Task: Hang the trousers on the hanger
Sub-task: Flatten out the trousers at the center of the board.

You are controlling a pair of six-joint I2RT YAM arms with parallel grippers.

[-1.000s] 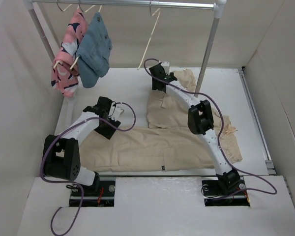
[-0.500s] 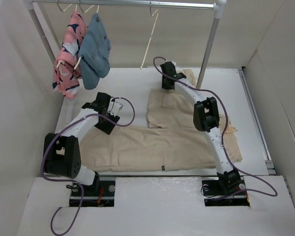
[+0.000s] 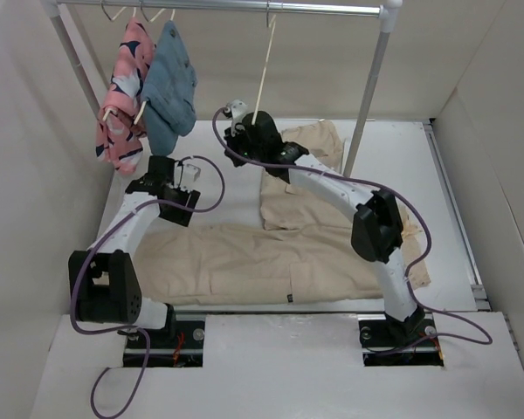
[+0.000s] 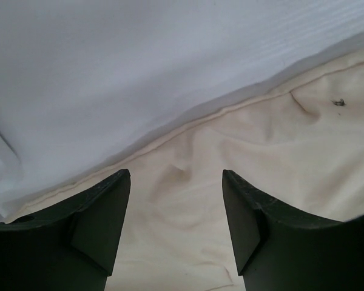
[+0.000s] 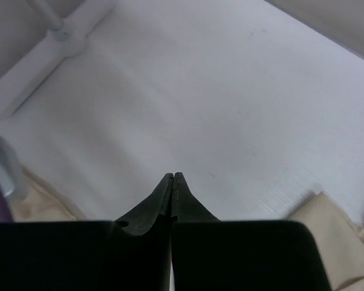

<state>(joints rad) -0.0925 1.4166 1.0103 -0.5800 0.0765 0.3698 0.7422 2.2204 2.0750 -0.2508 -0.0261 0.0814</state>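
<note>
The beige trousers [image 3: 271, 262] lie spread flat on the white table, one part folded up toward the back [image 3: 306, 179]. The thin cream hanger [image 3: 263, 74] hangs bare from the rail, its lower end just above my right gripper [image 3: 241, 140]. In the right wrist view, that gripper [image 5: 172, 176] is shut with nothing between its jaws and points at bare table, a trouser corner [image 5: 337, 233] to its lower right. My left gripper [image 3: 168, 194] hovers at the trousers' upper left edge. It [image 4: 175, 176] is open, with wrinkled trouser cloth [image 4: 182, 230] lying below the gap.
A metal rail [image 3: 227, 7] on two posts [image 3: 368, 96] spans the back. A pink patterned garment [image 3: 120, 100] and a blue-grey one [image 3: 171, 87] hang at its left end. Walls close in on the left, back and right.
My right arm swung left from the folded trousers to under the hanger, and its jaws closed. The hanger now hangs straighter. My left gripper shifted left and back along the trousers' edge.
</note>
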